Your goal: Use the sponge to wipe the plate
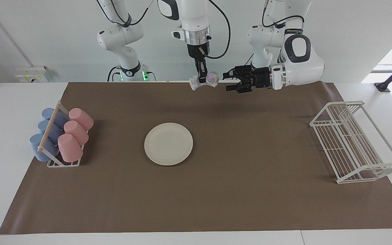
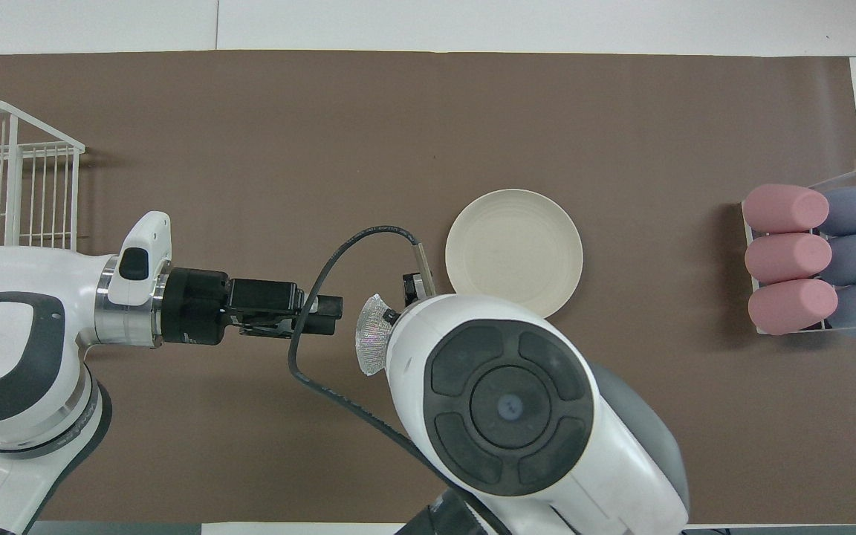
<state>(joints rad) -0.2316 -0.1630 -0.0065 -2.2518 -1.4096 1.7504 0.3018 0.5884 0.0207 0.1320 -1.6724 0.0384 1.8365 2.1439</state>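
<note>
The cream-white plate [image 1: 168,143] lies flat on the brown mat in the middle of the table; it also shows in the overhead view [image 2: 514,251]. My right gripper [image 1: 201,79] hangs pointing down, up in the air over the mat's edge nearest the robots, shut on the silvery sponge [image 1: 213,79]. In the overhead view the sponge [image 2: 372,334] peeks out from under the right arm's wrist. My left gripper [image 1: 229,81] is held level, pointing sideways at the sponge, a short gap from it, with its fingers apart and empty. It also shows in the overhead view [image 2: 330,306].
A rack of pink and blue cups [image 1: 61,136] stands at the right arm's end of the mat. A white wire dish rack [image 1: 352,139] stands at the left arm's end. The brown mat [image 1: 250,190] covers most of the table.
</note>
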